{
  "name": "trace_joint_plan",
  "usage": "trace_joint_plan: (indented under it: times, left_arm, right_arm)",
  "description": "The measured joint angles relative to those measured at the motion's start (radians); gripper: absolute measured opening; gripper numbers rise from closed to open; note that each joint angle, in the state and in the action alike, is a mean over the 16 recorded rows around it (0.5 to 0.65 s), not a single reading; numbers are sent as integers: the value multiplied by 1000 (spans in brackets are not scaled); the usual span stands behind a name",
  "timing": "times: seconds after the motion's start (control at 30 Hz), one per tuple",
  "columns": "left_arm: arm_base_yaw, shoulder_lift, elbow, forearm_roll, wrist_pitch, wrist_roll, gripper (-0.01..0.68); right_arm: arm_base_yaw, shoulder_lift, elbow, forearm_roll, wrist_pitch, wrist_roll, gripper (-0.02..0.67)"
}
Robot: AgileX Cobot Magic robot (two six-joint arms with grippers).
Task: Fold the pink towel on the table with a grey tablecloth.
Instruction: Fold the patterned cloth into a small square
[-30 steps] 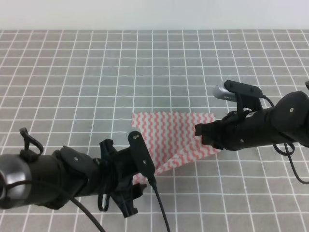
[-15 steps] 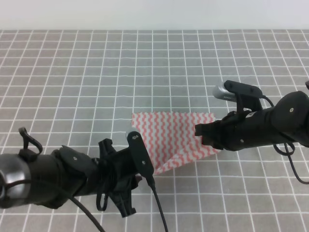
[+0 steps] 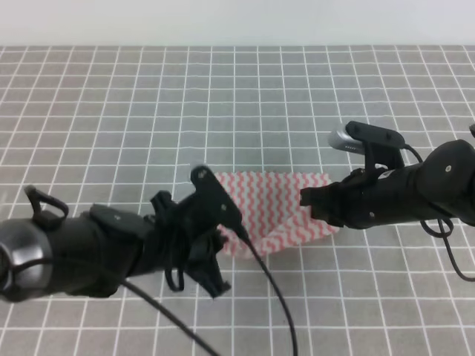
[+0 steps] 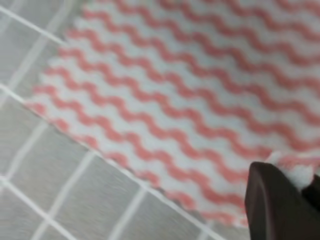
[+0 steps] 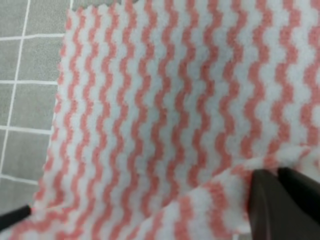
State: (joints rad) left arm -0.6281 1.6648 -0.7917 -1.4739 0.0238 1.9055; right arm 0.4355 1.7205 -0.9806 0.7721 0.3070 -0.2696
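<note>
The pink towel (image 3: 278, 208) lies mid-table on the grey tablecloth (image 3: 148, 111), its near edge mostly visible between the arms. The left gripper (image 4: 280, 200) and right gripper (image 5: 280, 200) each pinch a towel fold, jaws clamped, fingertips mostly cut off.

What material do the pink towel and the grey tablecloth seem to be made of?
The pink towel looks like a soft, fuzzy cloth, perhaps microfibre or fleece: matte, with blurred wavy pink and white stripes and a jagged edge. It bends where the right gripper pinches it. The grey tablecloth looks like flat matte fabric with thin white grid lines; the weave cannot be told.
</note>
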Motion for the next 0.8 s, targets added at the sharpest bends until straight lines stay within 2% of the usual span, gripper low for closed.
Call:
trace_joint_plan:
  times: [0.8]
  left_arm:
    - [68,110,-131,-169,42,-2,-1]
  right_arm:
    - [-50,58,-29,24,-22,0,-15]
